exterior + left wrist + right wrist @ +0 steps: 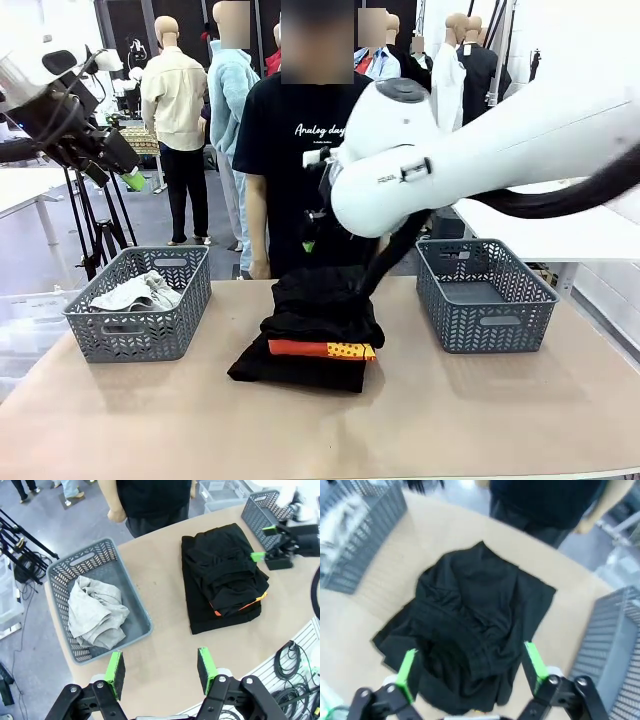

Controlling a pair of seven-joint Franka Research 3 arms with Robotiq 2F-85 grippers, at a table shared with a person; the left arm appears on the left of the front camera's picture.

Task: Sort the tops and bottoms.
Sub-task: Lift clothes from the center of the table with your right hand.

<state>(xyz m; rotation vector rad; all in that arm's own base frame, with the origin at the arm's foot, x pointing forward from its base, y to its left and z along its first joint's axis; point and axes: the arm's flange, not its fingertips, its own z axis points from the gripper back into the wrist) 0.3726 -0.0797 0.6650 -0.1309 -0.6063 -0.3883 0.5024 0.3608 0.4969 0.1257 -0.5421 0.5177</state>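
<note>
A stack of clothes lies mid-table. A crumpled black bottom point(320, 300) is on top, an orange top point(318, 349) with a yellow dotted patch peeks out under it, and another black bottom point(298, 371) lies underneath. A grey-white top point(135, 292) lies in the left basket point(100, 335). My right gripper point(470, 665) hovers open just above the upper black bottom point(470, 615), nothing between its fingers. From the left wrist it appears at the stack's far side point(264, 542). My left gripper point(128, 175) is raised high at the left, open and empty point(160, 667), looking down on the grey-white top point(95, 610).
The right basket point(485, 320) stands empty beside the stack. A person in a black printed T-shirt point(300, 150) stands at the far edge behind the stack. A tripod point(95, 220) stands off the table's left. Bare tabletop point(450, 420) stretches along the near side.
</note>
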